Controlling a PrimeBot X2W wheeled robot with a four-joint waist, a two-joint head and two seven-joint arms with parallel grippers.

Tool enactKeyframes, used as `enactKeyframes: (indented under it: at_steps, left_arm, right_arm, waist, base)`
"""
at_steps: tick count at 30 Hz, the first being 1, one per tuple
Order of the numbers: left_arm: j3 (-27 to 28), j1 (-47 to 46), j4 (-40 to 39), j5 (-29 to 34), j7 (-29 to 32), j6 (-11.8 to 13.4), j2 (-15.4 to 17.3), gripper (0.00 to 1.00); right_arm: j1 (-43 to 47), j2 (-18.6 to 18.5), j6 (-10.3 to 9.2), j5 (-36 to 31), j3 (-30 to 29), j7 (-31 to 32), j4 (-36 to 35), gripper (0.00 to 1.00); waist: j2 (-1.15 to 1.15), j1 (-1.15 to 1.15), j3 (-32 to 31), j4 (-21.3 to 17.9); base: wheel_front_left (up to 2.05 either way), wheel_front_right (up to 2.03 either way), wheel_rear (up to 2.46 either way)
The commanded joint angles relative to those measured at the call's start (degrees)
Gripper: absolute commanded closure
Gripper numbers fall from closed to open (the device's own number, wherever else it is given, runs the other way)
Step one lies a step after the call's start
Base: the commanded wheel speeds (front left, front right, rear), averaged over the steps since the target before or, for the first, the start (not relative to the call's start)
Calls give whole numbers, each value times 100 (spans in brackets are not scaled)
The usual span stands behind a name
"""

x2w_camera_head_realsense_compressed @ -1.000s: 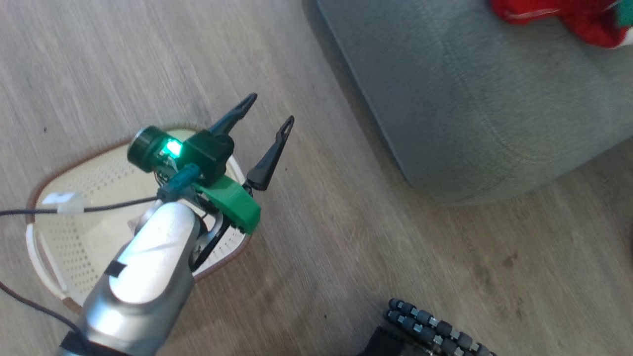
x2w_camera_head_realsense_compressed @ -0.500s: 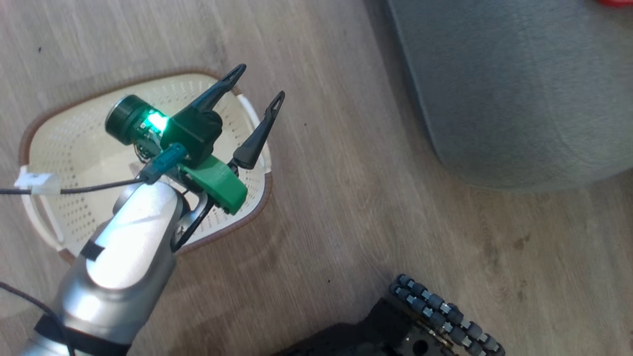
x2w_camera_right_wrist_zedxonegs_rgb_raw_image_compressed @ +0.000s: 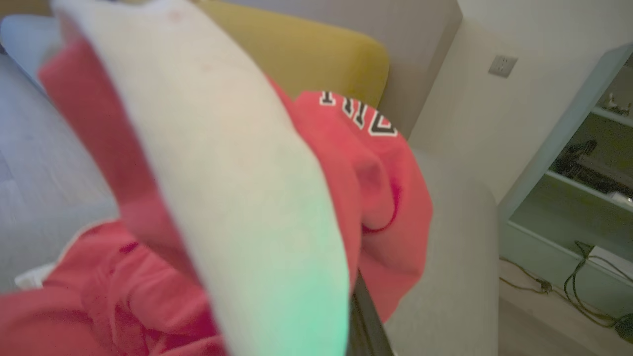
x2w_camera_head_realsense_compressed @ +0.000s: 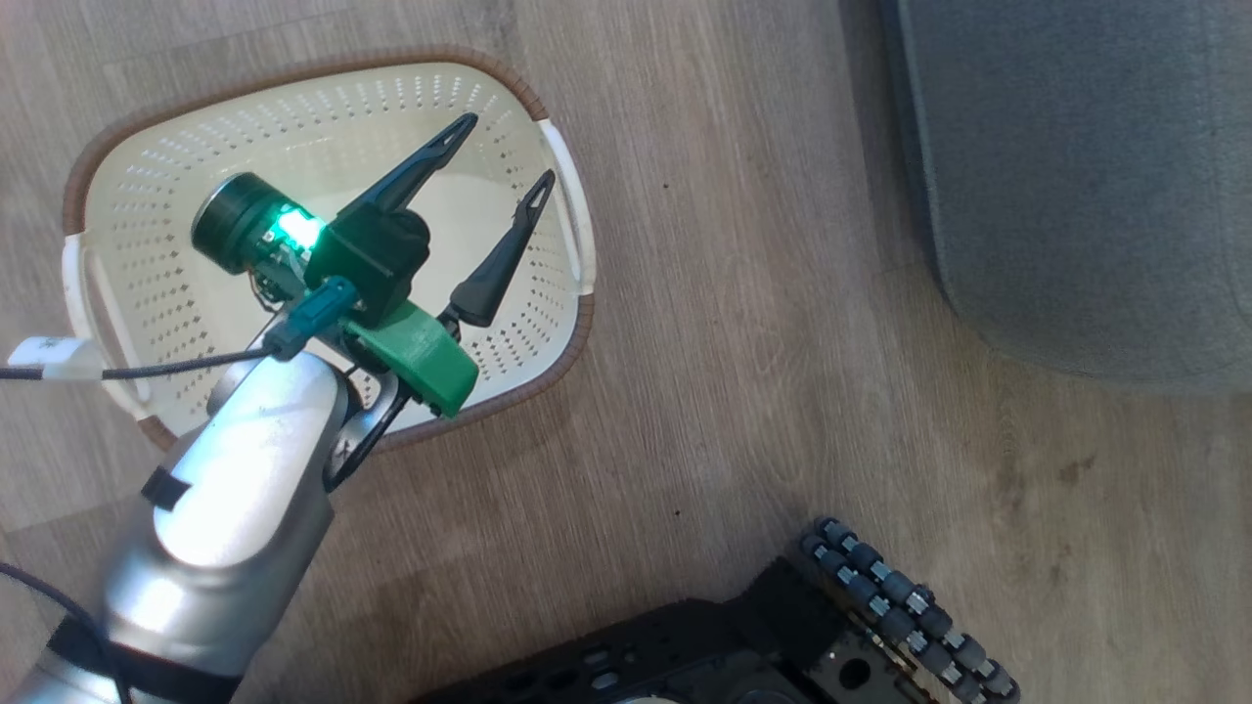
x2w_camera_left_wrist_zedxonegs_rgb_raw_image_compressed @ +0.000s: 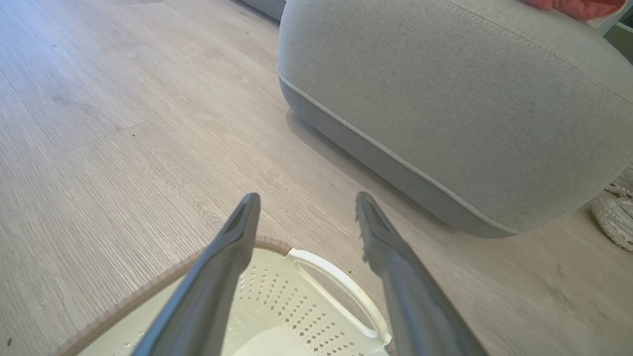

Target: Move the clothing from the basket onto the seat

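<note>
Two arms, unlike: the left gripper [x2w_camera_head_realsense_compressed: 509, 147] stands spread wide over the bare-looking basket [x2w_camera_head_realsense_compressed: 127, 215], while the right gripper [x2w_camera_right_wrist_zedxonegs_rgb_raw_image_compressed: 362, 309], closed, seemingly pinches the clothing [x2w_camera_right_wrist_zedxonegs_rgb_raw_image_compressed: 385, 198] just above the seat [x2w_camera_head_realsense_compressed: 1076, 196], making it the nearer arm.

This is a home, most likely a living room. A pale grey wood-grain plank floor [x2w_camera_head_realsense_compressed: 743, 293] runs under a large grey fabric-upholstered seat with stitched seams [x2w_camera_left_wrist_zedxonegs_rgb_raw_image_compressed: 445, 99]. A small cream perforated plastic laundry basket with a brown woven-look rim [x2w_camera_head_realsense_compressed: 156, 166] stands on that floor. Red-and-white sports clothing [x2w_camera_right_wrist_zedxonegs_rgb_raw_image_compressed: 385, 198] shows in front of a mustard-yellow upholstered cushion [x2w_camera_right_wrist_zedxonegs_rgb_raw_image_compressed: 306, 44]. A white wall carries a grey socket plate [x2w_camera_right_wrist_zedxonegs_rgb_raw_image_compressed: 502, 66] beside a pale-framed shelf unit [x2w_camera_right_wrist_zedxonegs_rgb_raw_image_compressed: 583, 168], with dark cables [x2w_camera_right_wrist_zedxonegs_rgb_raw_image_compressed: 559, 287] on the floor at its foot.
</note>
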Motion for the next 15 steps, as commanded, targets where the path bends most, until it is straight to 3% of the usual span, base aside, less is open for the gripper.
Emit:
enactKeyframes:
  at_steps: [1, 4, 9, 10, 11, 12, 15]
  left_arm:
    - [129, -42, -195, -20, 2, 16, 132, 0]
    - [124, -46, -184, -40, -2, 24, 143, 0]
    - [136, -56, -110, -103, -18, 44, 122, 0]
    - [133, -55, -92, -120, -26, 45, 102, 0]
    - [129, -55, -75, -135, -34, 46, 80, 0]
    - [118, -58, -39, -159, -56, 47, 28, 0]
    - [103, -36, 41, -199, -87, 49, -52, 0]
  right_arm:
    - [347, -85, -2, 31, -244, -47, 14, 100]
    - [497, -154, -2, 52, -562, 63, 492, 100]
    - [560, -371, -2, 260, -517, -165, 1275, 100]
    - [592, -416, -2, 286, -487, -250, 1405, 67]
    - [626, -459, -2, 307, -450, -317, 1532, 22]
    - [697, -531, -2, 362, -380, -428, 1761, 0]
    - [854, -589, -2, 478, -229, -593, 2009, 0]
  waist:
    - [0, -1, 39, 42]
    - [0, -1, 33, 68]
    - [0, -1, -56, 62]
    - [0, -1, -88, 69]
    - [0, -1, -122, 78]
    - [0, -1, -199, 99]
    - [0, -1, -324, 144]
  base:
    - [0, 0, 0]
    - [0, 0, 0]
    - [0, 0, 0]
    - [0, 0, 0]
    - [0, 0, 0]
    - [0, 0, 0]
    - [0, 0, 0]
